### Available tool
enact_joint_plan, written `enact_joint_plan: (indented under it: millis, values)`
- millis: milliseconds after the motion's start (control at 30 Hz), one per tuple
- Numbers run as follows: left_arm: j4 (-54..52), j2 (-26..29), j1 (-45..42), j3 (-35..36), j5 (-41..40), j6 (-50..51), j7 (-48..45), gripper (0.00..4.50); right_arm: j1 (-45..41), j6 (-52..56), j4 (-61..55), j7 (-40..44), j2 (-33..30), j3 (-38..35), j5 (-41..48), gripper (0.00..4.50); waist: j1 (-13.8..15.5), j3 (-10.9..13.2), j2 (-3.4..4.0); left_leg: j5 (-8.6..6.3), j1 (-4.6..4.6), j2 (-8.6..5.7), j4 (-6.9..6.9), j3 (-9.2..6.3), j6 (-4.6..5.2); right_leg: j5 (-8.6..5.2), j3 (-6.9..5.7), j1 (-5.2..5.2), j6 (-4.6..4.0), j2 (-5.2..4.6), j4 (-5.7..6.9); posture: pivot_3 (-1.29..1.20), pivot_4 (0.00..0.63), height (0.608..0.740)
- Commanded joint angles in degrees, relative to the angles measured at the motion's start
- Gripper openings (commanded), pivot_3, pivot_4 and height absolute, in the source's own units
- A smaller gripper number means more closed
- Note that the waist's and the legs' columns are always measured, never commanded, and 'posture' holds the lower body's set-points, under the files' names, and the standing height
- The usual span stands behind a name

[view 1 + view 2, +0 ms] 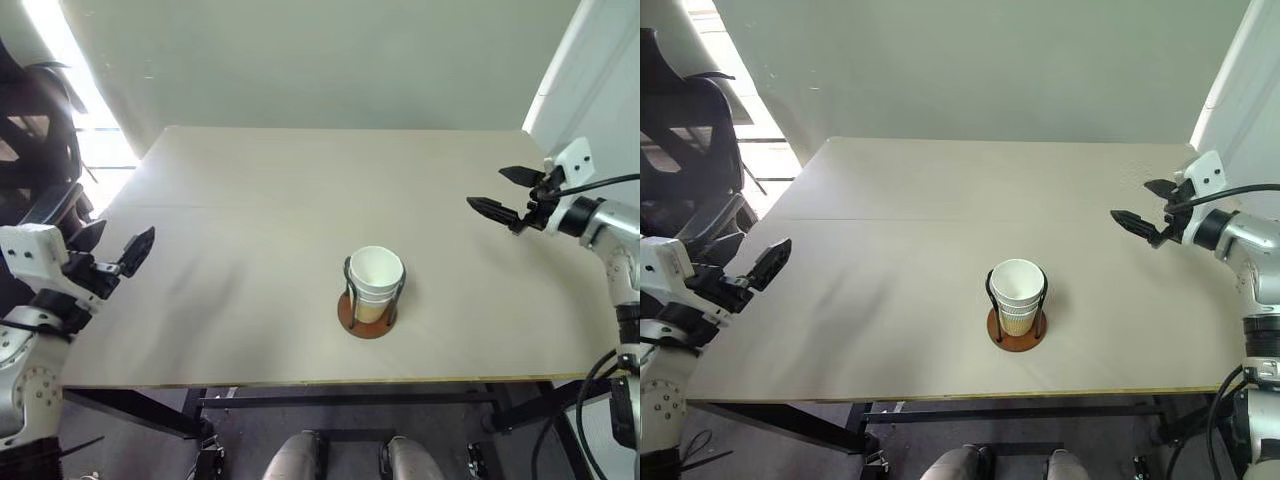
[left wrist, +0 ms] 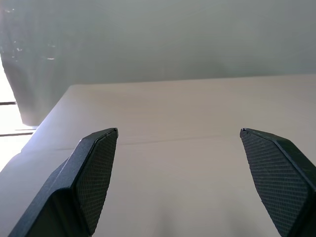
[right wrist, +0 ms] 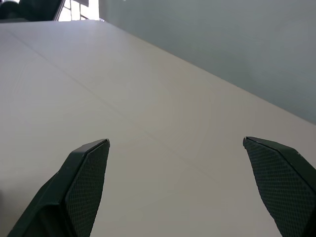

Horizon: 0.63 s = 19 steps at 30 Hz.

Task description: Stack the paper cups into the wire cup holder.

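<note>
A nested stack of white paper cups [image 1: 376, 281] stands upright inside the wire cup holder [image 1: 367, 320], whose black loops rise from a rust-brown disc. The holder sits on the table's near middle. My left gripper [image 1: 112, 243] hovers open over the table's left edge, well left of the holder, with nothing between its fingers [image 2: 94, 170]. My right gripper [image 1: 487, 188] is open and empty above the right side of the table, pointing toward the middle, farther back than the holder. The right wrist view looks past its fingers [image 3: 86, 180] at bare tabletop.
The beige table [image 1: 260, 200] has a faint seam running across it. A black chair [image 1: 35, 125] stands off its left side by a bright window. A pale wall [image 1: 320, 60] rises behind the table, and a white panel [image 1: 600, 90] stands at the right.
</note>
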Motion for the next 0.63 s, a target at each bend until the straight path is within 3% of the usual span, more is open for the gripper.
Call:
enact_joint_plan:
  millis: [33, 633]
  values:
    - [-2.85, 0.28, 1.03, 2.52, 0.16, 0.02, 0.38, 4.25, -2.11, -1.82, 1.94, 1.05, 0.77, -0.74, -0.86, 4.50, -0.02, 0.00, 0.00, 0.00, 0.00, 0.01, -0.03, 0.00, -0.01, -0.03, 0.00, -0.04, -0.06, 0.00, 0.00, 0.00, 0.150, 0.740]
    - [-3.20, -0.80, 1.19, 0.14, 2.55, -0.23, 0.21, 4.25, -5.01, -9.26, 8.37, -1.80, 4.01, -2.97, -3.97, 4.50, 0.09, 0.00, 0.00, -0.07, -0.01, 0.24, -0.50, 0.05, -0.41, -0.36, -0.23, -0.24, -0.40, 0.01, 0.00, 0.00, 0.150, 0.740]
